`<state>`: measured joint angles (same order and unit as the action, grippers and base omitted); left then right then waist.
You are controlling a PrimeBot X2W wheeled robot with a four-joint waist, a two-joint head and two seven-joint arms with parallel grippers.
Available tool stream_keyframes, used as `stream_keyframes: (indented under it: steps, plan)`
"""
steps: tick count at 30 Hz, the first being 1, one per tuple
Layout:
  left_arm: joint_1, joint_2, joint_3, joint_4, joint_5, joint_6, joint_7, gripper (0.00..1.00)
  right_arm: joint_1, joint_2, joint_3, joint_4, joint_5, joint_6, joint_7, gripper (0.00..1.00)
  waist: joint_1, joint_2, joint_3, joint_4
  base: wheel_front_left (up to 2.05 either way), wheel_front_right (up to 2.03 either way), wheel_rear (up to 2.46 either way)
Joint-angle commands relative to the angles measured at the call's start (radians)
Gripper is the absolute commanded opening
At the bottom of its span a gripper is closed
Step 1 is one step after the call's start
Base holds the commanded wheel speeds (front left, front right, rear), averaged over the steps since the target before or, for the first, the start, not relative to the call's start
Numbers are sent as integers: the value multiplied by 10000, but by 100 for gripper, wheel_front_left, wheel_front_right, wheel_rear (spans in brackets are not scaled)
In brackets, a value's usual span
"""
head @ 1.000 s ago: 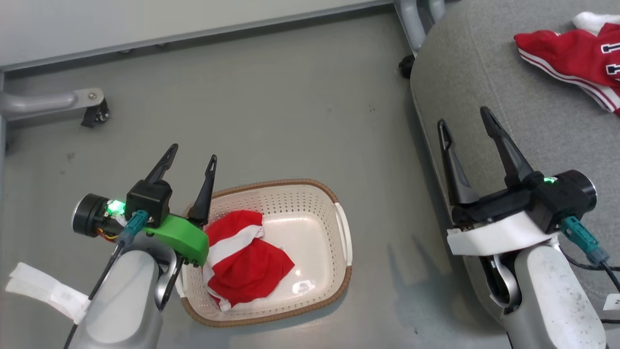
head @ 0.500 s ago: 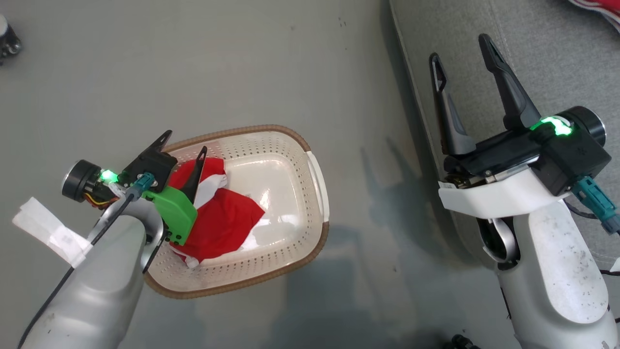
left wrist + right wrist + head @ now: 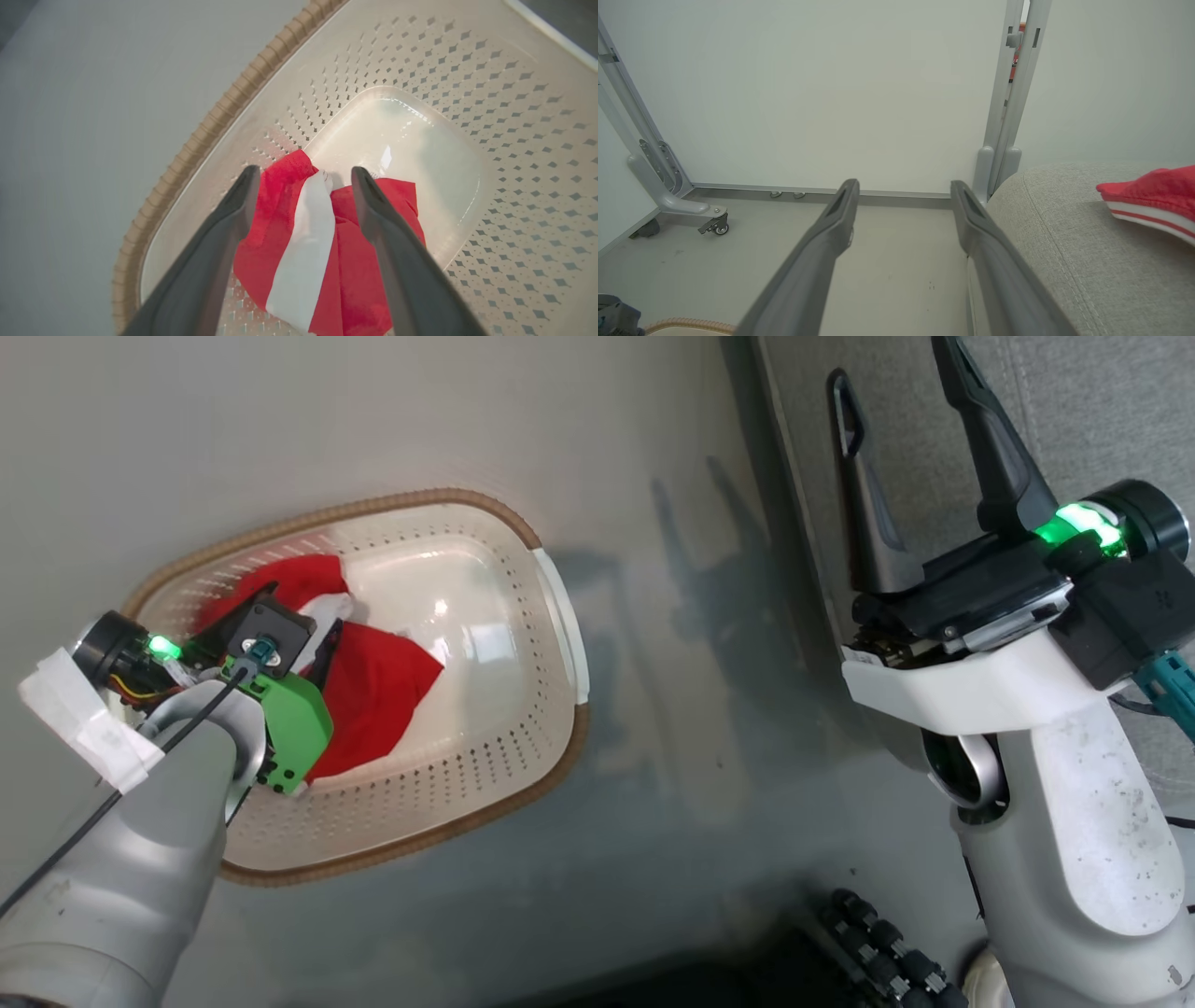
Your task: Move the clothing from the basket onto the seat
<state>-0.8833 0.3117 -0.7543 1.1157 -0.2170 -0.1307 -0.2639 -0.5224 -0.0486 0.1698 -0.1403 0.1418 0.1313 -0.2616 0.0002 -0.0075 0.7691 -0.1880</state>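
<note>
lying in cream basket (image 3: 485,756), red striped garment (image 3: 373,695)

Glossy plas. basket (image 3: 467,70), matt cloth seat (image 3: 1064,242)

My head camera looks steeply down on the floor (image 3: 672,784), with the basket (image 3: 420,500) at its left and the cushion (image 3: 1083,401) edge at its upper right. The camera on my left claw (image 3: 302,173) sits close above the basket, looking straight into it at the red cloth (image 3: 359,261). The one on my right claw (image 3: 903,186) faces almost level across the floor to a white wall (image 3: 831,93), cushion at its right. Head shares basket and cloth with the left, cushion and floor with the right.
</note>
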Motion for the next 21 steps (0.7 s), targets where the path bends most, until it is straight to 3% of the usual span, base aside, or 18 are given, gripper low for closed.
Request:
stream_keyframes:
  steps: [1,21]
  plan:
    - [-337,112,-159,172,14,5,54,100,-135,-14,4,-71,59,-10,-27,100,-2,75,743,-394,0,0,0]
    - [-1704,348,-1903,1575,-154,4,1790,100,-119,-12,-188,-721,131,-11,-27,100,-2,75,2366,-621,0,0,0]
